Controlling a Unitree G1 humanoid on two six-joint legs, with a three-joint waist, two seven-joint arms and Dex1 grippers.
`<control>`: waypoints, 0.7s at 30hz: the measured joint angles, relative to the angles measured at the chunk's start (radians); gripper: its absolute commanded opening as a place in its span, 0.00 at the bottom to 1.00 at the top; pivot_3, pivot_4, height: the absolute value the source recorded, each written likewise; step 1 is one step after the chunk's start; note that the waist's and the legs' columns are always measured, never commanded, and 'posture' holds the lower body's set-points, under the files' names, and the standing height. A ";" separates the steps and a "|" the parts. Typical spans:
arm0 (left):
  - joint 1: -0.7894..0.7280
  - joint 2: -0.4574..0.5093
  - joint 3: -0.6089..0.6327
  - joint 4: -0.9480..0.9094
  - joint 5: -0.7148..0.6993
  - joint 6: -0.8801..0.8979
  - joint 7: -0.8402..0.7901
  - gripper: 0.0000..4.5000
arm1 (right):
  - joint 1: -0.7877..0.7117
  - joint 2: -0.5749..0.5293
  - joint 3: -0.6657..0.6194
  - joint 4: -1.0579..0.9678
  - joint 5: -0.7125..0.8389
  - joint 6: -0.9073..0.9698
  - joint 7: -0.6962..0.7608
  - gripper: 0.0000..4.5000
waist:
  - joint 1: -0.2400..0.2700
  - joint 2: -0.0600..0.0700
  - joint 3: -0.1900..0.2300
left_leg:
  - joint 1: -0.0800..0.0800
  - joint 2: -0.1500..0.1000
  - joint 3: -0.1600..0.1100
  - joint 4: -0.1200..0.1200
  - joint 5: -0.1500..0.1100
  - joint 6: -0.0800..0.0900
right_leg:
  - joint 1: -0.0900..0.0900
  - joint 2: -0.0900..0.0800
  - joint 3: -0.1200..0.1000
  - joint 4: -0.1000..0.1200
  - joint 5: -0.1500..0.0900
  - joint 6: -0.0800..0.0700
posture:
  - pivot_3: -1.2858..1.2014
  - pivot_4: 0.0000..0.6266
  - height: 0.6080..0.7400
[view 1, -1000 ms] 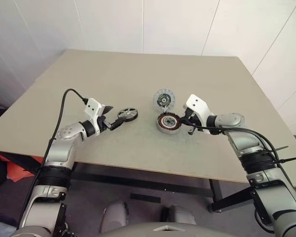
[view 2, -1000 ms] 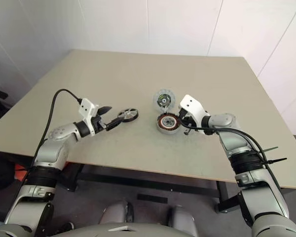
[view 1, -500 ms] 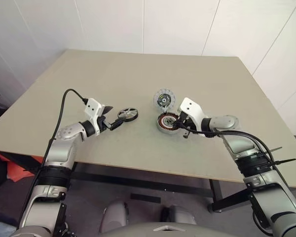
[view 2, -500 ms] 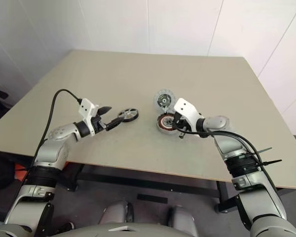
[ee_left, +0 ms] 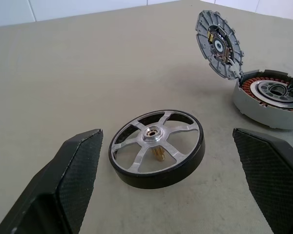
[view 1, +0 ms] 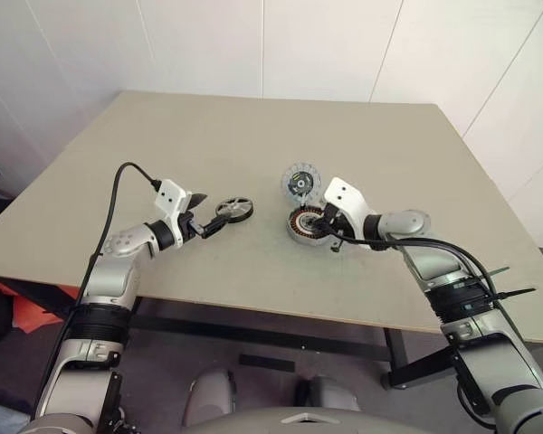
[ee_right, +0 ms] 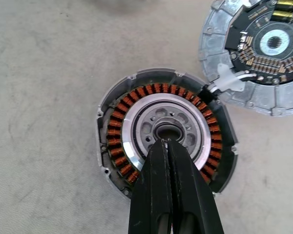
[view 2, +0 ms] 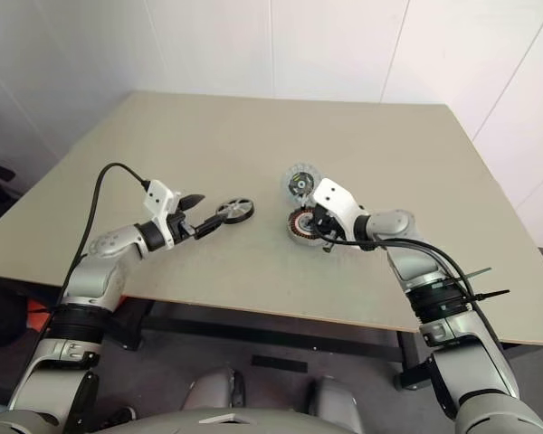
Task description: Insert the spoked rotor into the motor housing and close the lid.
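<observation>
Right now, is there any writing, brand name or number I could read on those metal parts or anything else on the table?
No readable text anywhere.
The lid: a dark circuit board with tiny components inside; any markings are too small to read.
The motor housing: copper windings and bare metal, no lettering.
The spoked rotor: plain black rim and silvery spokes, no label.
The table: bare, no signs.

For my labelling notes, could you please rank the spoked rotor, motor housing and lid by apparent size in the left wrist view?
1. spoked rotor, though it lies nearest the camera.
2. motor housing and lid: too alike to rank.
</observation>
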 measured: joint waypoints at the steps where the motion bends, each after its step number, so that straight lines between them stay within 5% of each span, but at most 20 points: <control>1: 0.000 0.000 0.000 0.000 0.000 0.000 0.000 1.00 | -0.006 -0.004 -0.002 0.000 -0.001 0.000 -0.003 0.00 | 0.000 0.000 0.000 | 0.000 0.000 0.000 0.000 0.000 0.000 | 0.000 0.000 0.000 0.000 0.000 0.000 | 0.52 0.00 1.00; 21: 0.000 0.000 0.001 0.000 0.000 -0.002 0.000 1.00 | -0.004 0.067 -0.012 0.079 0.016 -0.014 -0.038 0.00 | -0.001 -0.001 -0.001 | 0.002 0.000 0.000 0.000 0.000 0.000 | 0.002 0.000 0.000 0.000 0.000 0.000 | 0.52 0.00 1.00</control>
